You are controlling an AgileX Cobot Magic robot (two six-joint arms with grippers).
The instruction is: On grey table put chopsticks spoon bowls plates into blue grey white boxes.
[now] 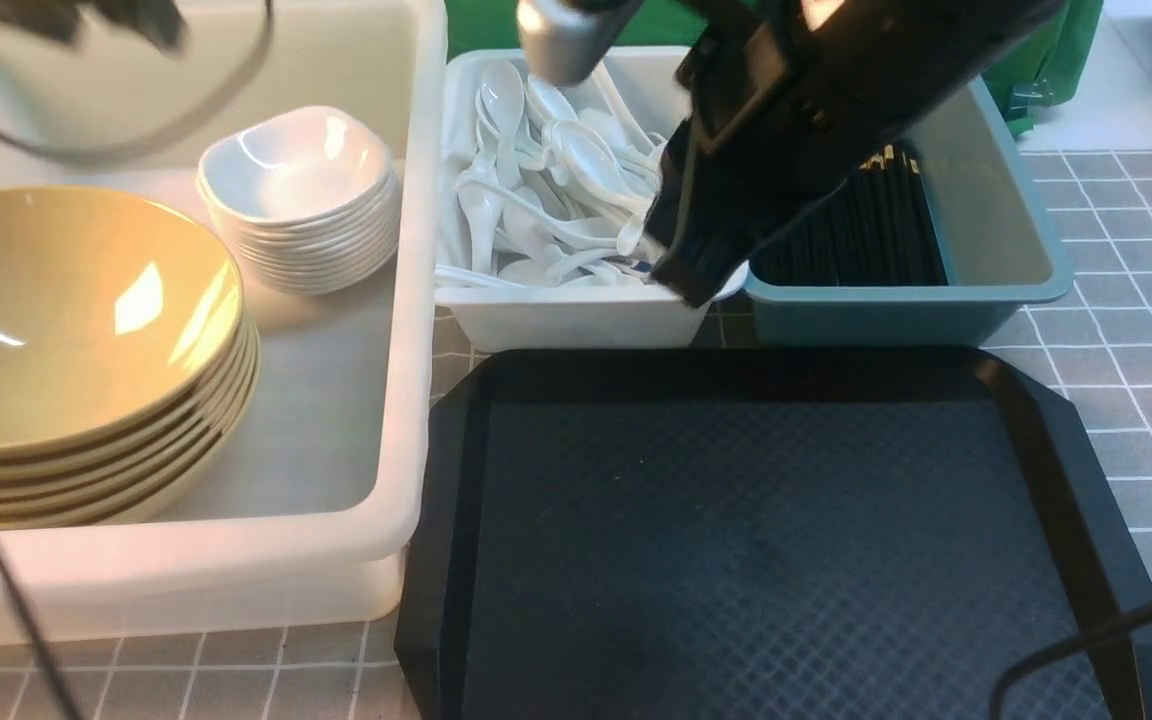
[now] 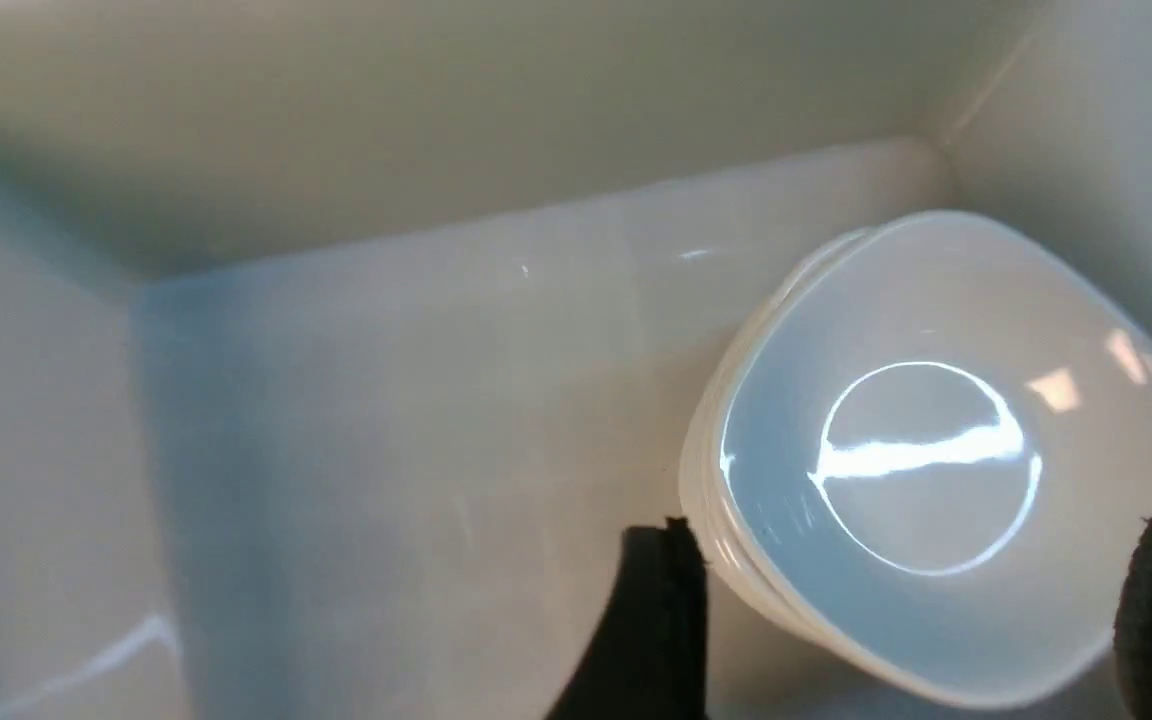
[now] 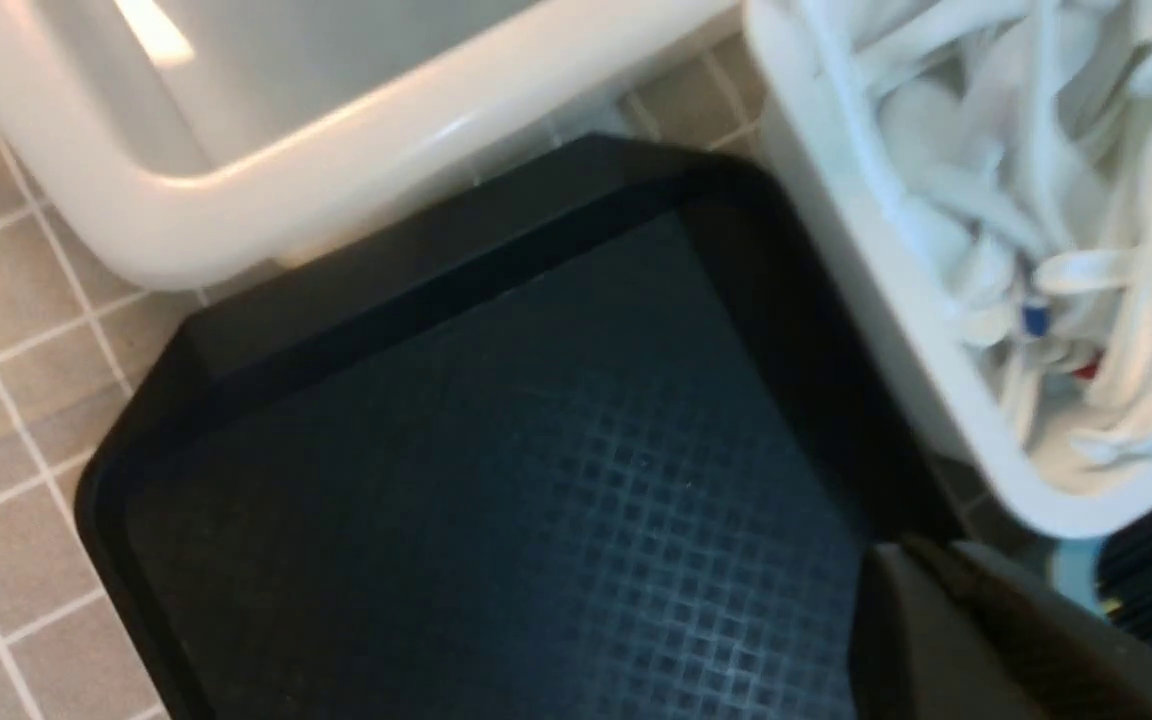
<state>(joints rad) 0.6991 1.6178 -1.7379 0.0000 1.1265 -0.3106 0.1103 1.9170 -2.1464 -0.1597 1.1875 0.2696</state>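
The plates (image 1: 298, 200) are sitting as a neat stack in the far right part of the big box (image 1: 424, 250), beside the bowls (image 1: 76, 310), which are filling its left side. Glossy, hard and thin-rimmed, the plates are likely slippery and chippable. The raised rim on two opposite sides is probably offering the safest hold, taking one dish rather than the whole stack.

The left gripper (image 2: 911, 610) is hanging over the stack with its fingers (image 2: 656, 620) spread wide, wider than the top plate, and gripping nothing. I cannot tell how high above it they are hovering.

Right of the big box, the spoons (image 1: 536, 190) are lying tangled in the white box (image 1: 576, 320), and the chopsticks (image 1: 866, 230) are lying in the blue box (image 1: 936, 320) further right. The right gripper (image 1: 698, 275) is pointing down where those two boxes are meeting, at their near rims. It is nearly closed.

Nearest, the tray (image 1: 756, 540) is resting on the table (image 1: 1136, 280).
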